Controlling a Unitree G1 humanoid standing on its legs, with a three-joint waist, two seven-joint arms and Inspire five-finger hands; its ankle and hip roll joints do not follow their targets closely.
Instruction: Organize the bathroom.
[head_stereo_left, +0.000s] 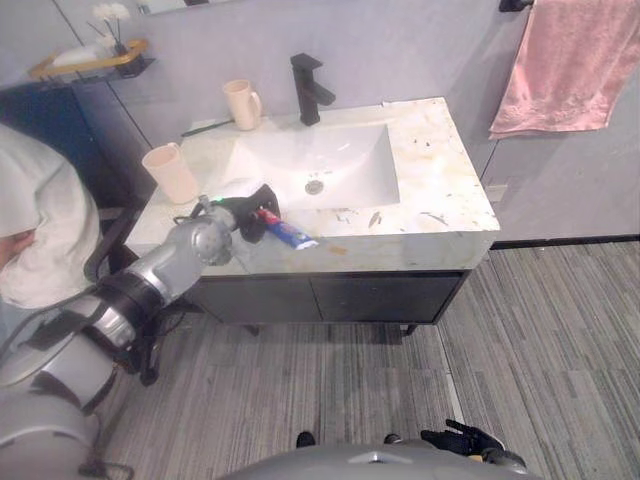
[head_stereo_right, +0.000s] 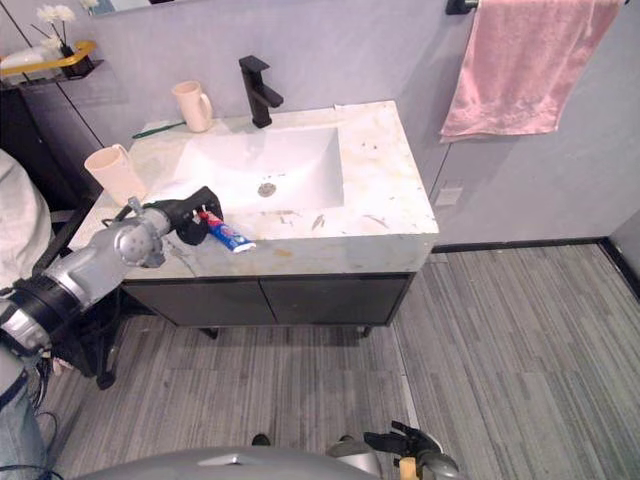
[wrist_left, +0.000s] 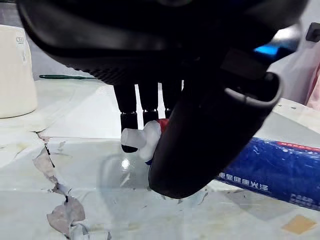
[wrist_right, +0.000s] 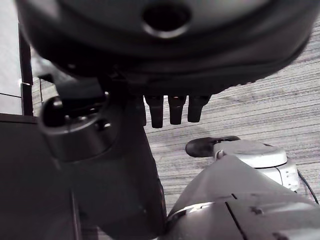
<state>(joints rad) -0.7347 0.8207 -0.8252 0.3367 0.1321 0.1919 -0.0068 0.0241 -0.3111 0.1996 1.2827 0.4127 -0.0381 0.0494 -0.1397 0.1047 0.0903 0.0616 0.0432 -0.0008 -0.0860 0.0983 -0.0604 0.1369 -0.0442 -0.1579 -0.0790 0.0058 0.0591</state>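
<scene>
RISK: your left hand (head_stereo_left: 250, 212) has fingers and thumb curled round the cap end of the toothpaste tube (head_stereo_left: 293, 235), which may slip or swing off the near counter (head_stereo_left: 450, 190) edge | TUBE: lies flat near that edge, long axis diagonal, tail toward front-right | RIGHT: right hand (head_stereo_left: 462, 437) hangs low, fingers loose, empty

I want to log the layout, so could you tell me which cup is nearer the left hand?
The cup at the counter's left edge; the other cup stands back by the faucet, away from the left hand.
</scene>
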